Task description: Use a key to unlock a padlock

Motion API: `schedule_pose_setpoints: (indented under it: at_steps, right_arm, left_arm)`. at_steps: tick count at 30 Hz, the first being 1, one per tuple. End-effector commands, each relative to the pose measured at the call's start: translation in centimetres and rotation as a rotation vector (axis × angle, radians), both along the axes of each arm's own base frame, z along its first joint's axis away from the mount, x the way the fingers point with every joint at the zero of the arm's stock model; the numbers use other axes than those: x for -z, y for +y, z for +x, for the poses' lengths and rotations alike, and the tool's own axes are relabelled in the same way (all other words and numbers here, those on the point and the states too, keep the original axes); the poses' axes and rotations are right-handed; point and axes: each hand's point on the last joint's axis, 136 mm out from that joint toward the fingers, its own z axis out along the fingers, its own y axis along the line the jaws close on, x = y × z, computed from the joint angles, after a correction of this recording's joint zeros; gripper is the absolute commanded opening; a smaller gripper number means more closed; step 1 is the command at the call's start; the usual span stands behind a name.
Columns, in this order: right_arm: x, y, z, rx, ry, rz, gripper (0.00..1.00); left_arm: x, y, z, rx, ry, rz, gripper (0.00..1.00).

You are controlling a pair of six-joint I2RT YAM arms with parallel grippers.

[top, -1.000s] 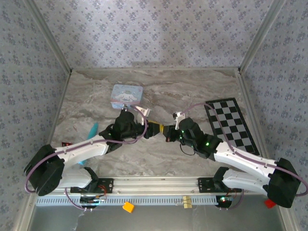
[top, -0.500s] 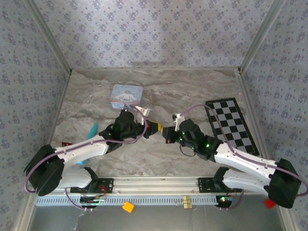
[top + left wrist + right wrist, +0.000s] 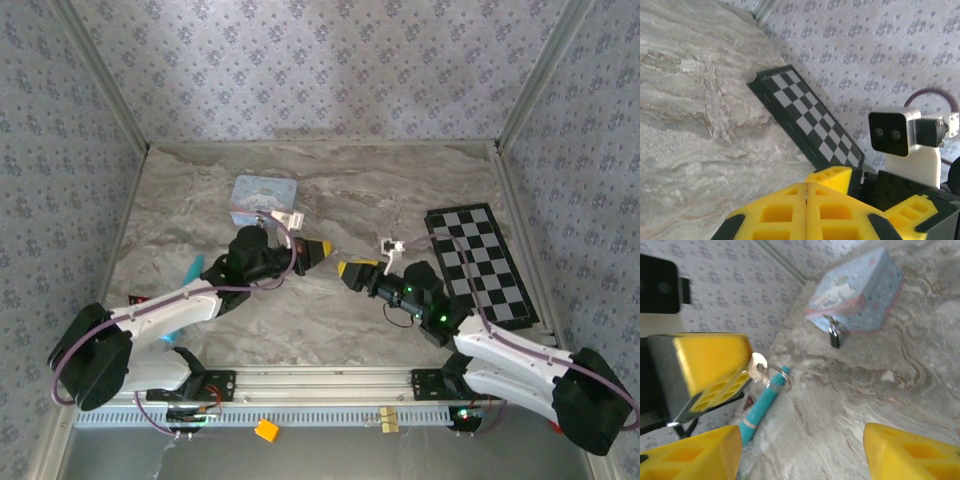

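The padlock point(image 3: 834, 338) is seen at the front latch of the blue tin point(image 3: 860, 290), touching it. A silver key point(image 3: 758, 367) is pinched in the closed left gripper point(image 3: 318, 249). The right gripper point(image 3: 350, 270) is spread wide, with nothing held.

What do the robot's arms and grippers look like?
The left arm and right arm are black with white link segments, and purple cables loop along them. The left gripper and right gripper have chunky yellow fingers. Green lights glow on the right wrist.
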Motion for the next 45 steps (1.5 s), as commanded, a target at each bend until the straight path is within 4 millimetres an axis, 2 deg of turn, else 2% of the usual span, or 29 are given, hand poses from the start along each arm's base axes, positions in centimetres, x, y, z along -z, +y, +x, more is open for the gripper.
schedule_pose_setpoints:
  at_steps: [1,5,11,19,22,28,36,45]
  right_arm:
    - [-5.2,-0.2,-1.2,-0.067,-0.232,0.097,0.73]
    - [-6.8,-0.5,-2.2,-0.112,-0.332,0.097,0.78]
    - [-7.7,-1.3,-1.6,-0.104,-0.342,0.146,0.78]
    - [-8.2,0.0,-1.4,-0.198,-0.307,0.173,0.57]
    - [-8.1,0.3,-1.4,-0.214,-0.295,0.195,0.57]
    - [-7.8,0.8,-2.0,-0.27,-0.278,0.211,0.49]
    - [-8.8,1.3,-2.9,-0.333,-0.314,0.214,0.41]
    - [-8.9,1.7,-2.8,-0.349,-0.313,0.209,0.27]
  left_arm:
    - [-3.2,0.1,-0.3,0.043,-0.06,-0.075,0.0]
    - [-4.0,-0.3,-0.6,0.089,-0.08,-0.07,0.0]
    - [-4.7,-1.0,-1.8,0.173,-0.085,-0.079,0.0]
    - [-5.1,-2.5,-3.6,0.291,-0.084,-0.091,0.0]
    - [-5.6,-2.7,-3.8,0.308,-0.099,-0.1,0.0]
    - [-5.7,-2.7,-4.1,0.331,-0.115,-0.08,0.0]
    - [-5.8,-2.7,-4.6,0.368,-0.122,-0.045,0.0]
    - [-5.7,-2.6,-4.6,0.367,-0.125,-0.044,0.0]
